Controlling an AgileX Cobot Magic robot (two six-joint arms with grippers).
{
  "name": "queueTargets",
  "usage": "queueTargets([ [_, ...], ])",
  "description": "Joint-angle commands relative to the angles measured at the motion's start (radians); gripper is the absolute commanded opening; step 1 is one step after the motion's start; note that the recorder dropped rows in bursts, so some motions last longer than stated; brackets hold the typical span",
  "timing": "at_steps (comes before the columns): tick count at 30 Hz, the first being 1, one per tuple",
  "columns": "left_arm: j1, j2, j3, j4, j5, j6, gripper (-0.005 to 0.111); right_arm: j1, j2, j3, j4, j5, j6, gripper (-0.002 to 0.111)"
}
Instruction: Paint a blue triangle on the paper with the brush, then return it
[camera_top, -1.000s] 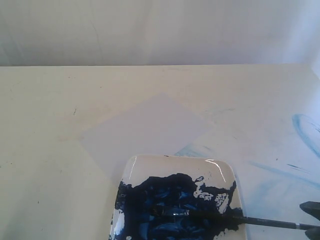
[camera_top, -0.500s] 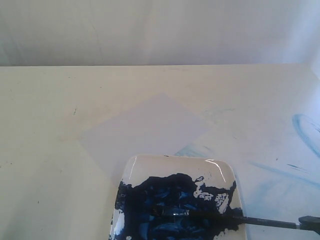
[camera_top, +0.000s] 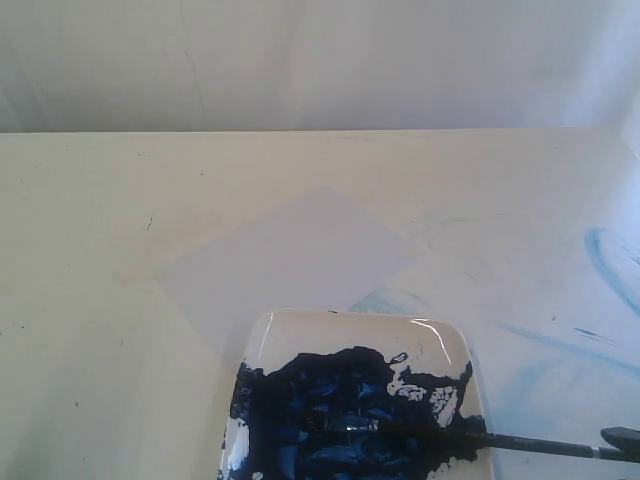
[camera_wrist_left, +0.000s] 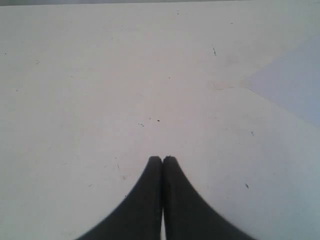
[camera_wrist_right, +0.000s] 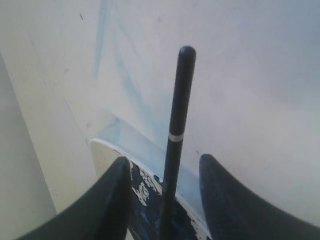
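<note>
The pale paper (camera_top: 290, 255) lies as a diamond on the cream table, and I see no blue triangle on it. The brush (camera_top: 520, 441) rests with its bristles in the dark-blue paint (camera_top: 330, 400) on the white plate (camera_top: 350, 318), its handle pointing right. In the right wrist view my right gripper (camera_wrist_right: 164, 158) is open, its fingers standing on either side of the brush handle (camera_wrist_right: 176, 110) without touching it. Only a dark bit of the right gripper (camera_top: 622, 437) shows in the exterior view. My left gripper (camera_wrist_left: 162, 159) is shut and empty above bare table near a corner of the paper (camera_wrist_left: 295, 80).
Faint pale-blue smears (camera_top: 610, 260) mark the table to the right of the plate and also show as pale-blue smears (camera_wrist_right: 125, 75) beyond the brush handle. A grey wall backs the table's far edge (camera_top: 320, 130).
My right gripper's two dark fingers at the lower right edge have mostly slipped out of the exterior view. The brush and plate have not moved.
</note>
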Motion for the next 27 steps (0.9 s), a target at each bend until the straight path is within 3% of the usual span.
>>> queueTargets([
  [1,-0.008,-0.005,0.005,-0.002,-0.005,-0.008,0.0,0.003,0.0,0.007,0.02,-0.032,-0.001,0.042],
  [27,-0.008,-0.005,0.005,-0.002,-0.005,-0.008,0.0,0.003,0.0,0.007,0.055,-0.02,-0.013,0.042],
])
